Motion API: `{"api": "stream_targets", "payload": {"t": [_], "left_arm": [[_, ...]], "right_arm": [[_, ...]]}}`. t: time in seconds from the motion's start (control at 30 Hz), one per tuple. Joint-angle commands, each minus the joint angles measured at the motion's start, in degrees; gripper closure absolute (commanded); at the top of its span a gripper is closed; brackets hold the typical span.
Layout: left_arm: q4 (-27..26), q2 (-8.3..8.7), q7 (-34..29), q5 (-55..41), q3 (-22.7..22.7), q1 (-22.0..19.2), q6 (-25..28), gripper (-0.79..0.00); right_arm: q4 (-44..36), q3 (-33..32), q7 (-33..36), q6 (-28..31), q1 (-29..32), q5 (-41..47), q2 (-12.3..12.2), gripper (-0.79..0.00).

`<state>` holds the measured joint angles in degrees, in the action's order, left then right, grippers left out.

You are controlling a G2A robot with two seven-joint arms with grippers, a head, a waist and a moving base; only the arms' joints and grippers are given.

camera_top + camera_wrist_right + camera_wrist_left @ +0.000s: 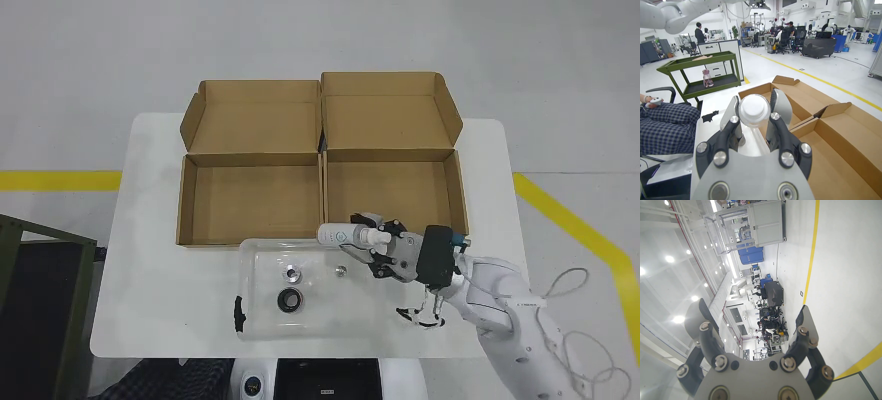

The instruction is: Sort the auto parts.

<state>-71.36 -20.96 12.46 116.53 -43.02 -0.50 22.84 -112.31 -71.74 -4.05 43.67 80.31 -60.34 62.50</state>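
The white cylinder (754,111) is clamped by the right gripper (755,98); it should be carried over the cardboard box (857,128) wall just ahead, then released low.

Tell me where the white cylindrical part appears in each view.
Top view: white cylindrical part in the right gripper, at the cardboard boxes' front edge.
Right wrist view: the part, centre, between the fingers.
Left wrist view: faces the hall, off the table.
Shared landmark: the cardboard boxes.
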Motion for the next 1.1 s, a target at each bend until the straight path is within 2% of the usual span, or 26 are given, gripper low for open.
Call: {"api": "stream_targets", "payload": {"t": [0.0,0.3,0.67,0.87,1.07], "left_arm": [[0.0,0.0,0.0,0.0,0.0,0.0,0.0,-0.785],[0.0,0.0,0.0,0.0,0.0,0.0,0.0,-0.785],[0.0,0.0,0.0,0.0,0.0,0.0,0.0,-0.785],[0.0,0.0,0.0,0.0,0.0,0.0,0.0,-0.785],[0.0,0.0,0.0,0.0,0.0,0.0,0.0,-0.785]], "right_arm": [[0.4,0.5,-0.8,-0.7,-0.6,1.0,0.2,0.0],[2.3,0.4,-4.8,-3.8,-2.3,5.7,0.8,0.0],[3.1,-0.2,-7.2,-4.0,-2.1,7.2,1.1,0.0],[2.3,-0.8,-4.3,-7.1,-2.6,2.8,1.1,0.0],[2.8,0.4,3.0,-11.8,-6.0,-3.3,1.3,0.0]]}}
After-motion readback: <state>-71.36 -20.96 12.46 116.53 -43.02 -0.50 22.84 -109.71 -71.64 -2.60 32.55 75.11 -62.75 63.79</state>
